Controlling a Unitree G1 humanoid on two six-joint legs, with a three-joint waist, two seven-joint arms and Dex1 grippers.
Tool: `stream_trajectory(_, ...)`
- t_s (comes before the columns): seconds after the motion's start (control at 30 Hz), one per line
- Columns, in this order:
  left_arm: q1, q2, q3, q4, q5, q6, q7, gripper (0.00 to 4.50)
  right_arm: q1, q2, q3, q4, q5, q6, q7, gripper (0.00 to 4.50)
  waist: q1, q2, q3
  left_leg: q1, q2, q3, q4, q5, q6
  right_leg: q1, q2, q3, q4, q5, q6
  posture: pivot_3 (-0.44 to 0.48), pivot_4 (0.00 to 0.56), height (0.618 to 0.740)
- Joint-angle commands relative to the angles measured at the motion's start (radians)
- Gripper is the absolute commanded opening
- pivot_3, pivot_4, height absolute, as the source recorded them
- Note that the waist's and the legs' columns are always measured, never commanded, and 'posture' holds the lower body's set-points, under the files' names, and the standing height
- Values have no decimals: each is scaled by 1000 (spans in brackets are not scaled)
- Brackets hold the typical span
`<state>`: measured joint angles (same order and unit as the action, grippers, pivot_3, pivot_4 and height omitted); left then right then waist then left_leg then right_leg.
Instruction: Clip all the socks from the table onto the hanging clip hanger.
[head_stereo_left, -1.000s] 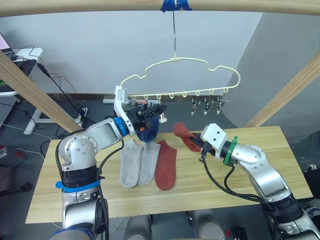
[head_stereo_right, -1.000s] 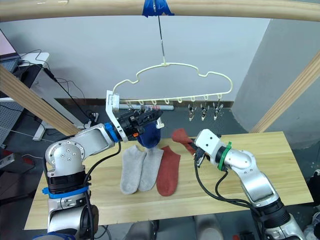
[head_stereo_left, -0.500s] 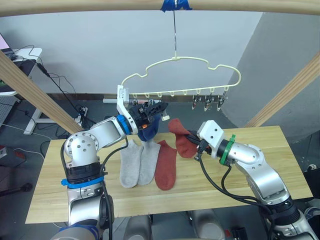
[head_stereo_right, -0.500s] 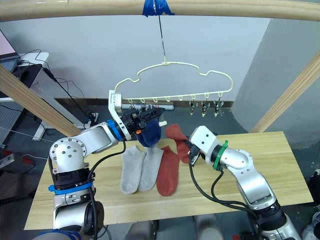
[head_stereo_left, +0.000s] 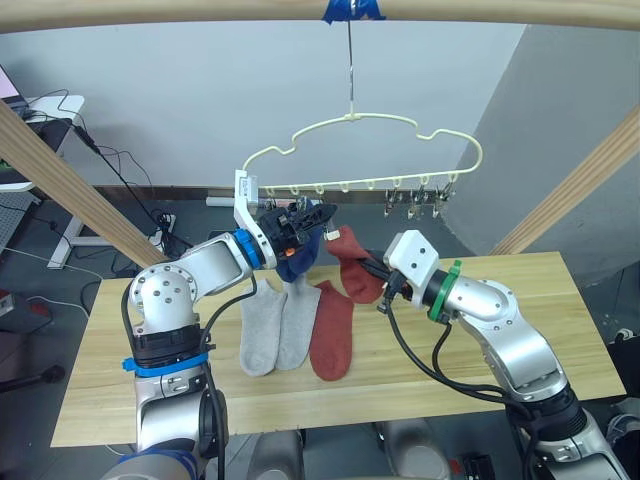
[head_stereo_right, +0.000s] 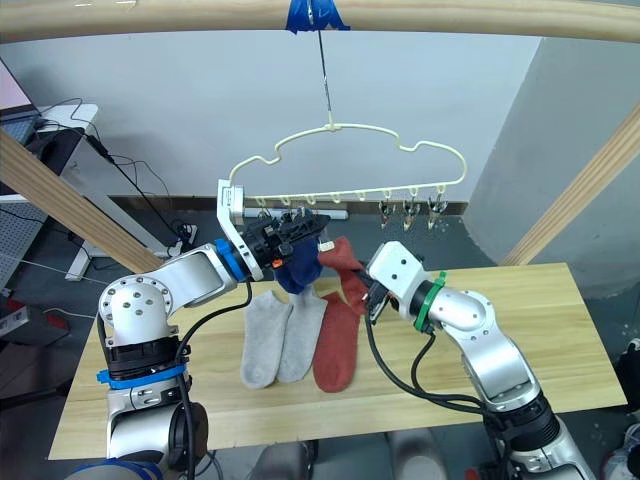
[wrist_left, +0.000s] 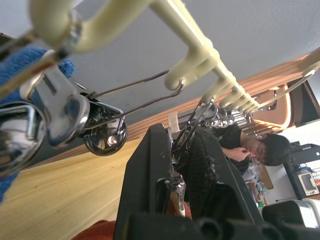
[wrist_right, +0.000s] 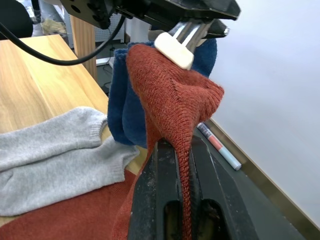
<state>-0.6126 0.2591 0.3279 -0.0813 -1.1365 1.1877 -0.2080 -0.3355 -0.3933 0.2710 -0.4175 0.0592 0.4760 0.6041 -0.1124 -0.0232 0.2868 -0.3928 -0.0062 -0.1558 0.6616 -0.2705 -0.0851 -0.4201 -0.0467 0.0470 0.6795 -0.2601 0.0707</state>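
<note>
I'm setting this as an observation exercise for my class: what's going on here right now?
A humanoid robot is hanging socks. Its right pincer is shut on a rust red sock and holds it up beside the left pincer, which squeezes a metal clip under the pale yellow clip hanger. A blue sock hangs by the left pincer. Two grey socks and another red sock lie on the table.

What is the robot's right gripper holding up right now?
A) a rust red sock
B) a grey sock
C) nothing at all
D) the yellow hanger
A: the right gripper is shut on a rust red sock, lifting it beside the blue sock near the left gripper, while both grey socks lie flat on the table.
</note>
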Motion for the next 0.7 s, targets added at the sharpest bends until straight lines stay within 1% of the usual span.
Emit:
stream_trajectory(0.03,16,4,-8,-8,-6,1,5,289,-13,7,3,-43,0,5,-10,24,0,0,0,0,0,0,0,0,0,0,0,0,0,0,0,-171,273,740)
stream_trajectory(0.33,24,0,-31,-24,-5,-16,-7,289,-35,39,19,-40,-5,34,-35,24,0,0,0,0,0,0,0,0,0,0,0,0,0,0,0,-169,266,740)
stream_trajectory(0.57,48,36,-64,-60,21,-47,-51,289,-54,50,4,-29,0,44,-58,24,0,0,0,0,0,0,0,0,0,0,0,0,0,0,0,-168,265,740)
stream_trajectory(0.63,52,42,-70,-68,28,-65,-70,1004,-60,51,1,-24,3,43,-59,0,0,0,0,0,0,0,-1,0,0,0,0,0,0,0,0,-166,261,740)
stream_trajectory(0.67,52,44,-71,-70,27,-70,-77,1192,-63,51,-1,-22,4,43,-59,0,0,0,0,0,0,0,-1,0,0,0,0,0,0,0,0,-163,260,740)
stream_trajectory(0.7,51,44,-69,-70,20,-71,-81,1545,-66,52,-2,-20,6,44,-59,0,0,0,0,0,0,0,-1,0,0,0,0,0,0,0,0,-162,260,740)
